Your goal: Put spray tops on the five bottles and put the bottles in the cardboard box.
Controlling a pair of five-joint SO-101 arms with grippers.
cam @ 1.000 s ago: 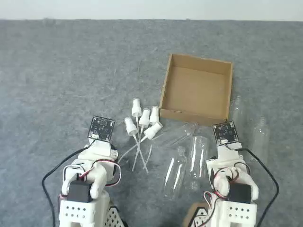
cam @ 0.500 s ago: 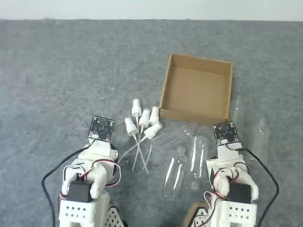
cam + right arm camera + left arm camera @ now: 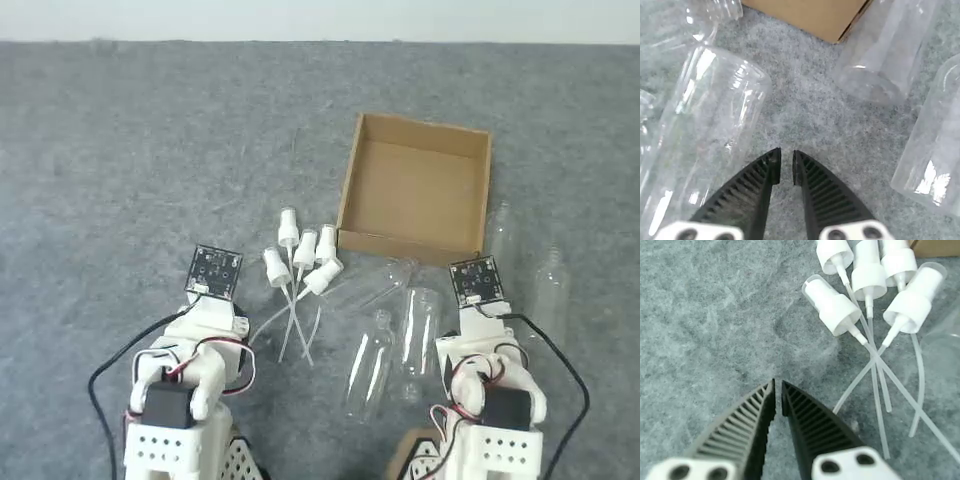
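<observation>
By the near edge of the grey, fuzzy surface (image 3: 120, 140), left of its middle, the left hand (image 3: 778, 390) hangs low over a bare patch with its fingers drawn to a narrow slit, holding nothing. Just ahead of it, toward the right edge, lie 5 white spray tops (image 3: 306, 248) in 1 loose cluster. Their heads point toward the far edge, and their thin tubes cross one another as they trail back toward the near edge. Next come 5 clear bottles (image 3: 368, 365), all lying on the surface outside the box. 3 of them sit close together between the spray tops and the right hand, 1 of these just before the box's near wall. 1 more lies alongside the box's right wall, and 1 lies farther toward the right edge. The 1 cardboard box (image 3: 400, 243) stands open-topped right of the surface's middle, its near-left corner close to the spray tops. The right hand (image 3: 786, 161), by the near edge and right of the middle, hovers over grey surface between bottles, its fingers also at a narrow slit and gripping nothing
</observation>
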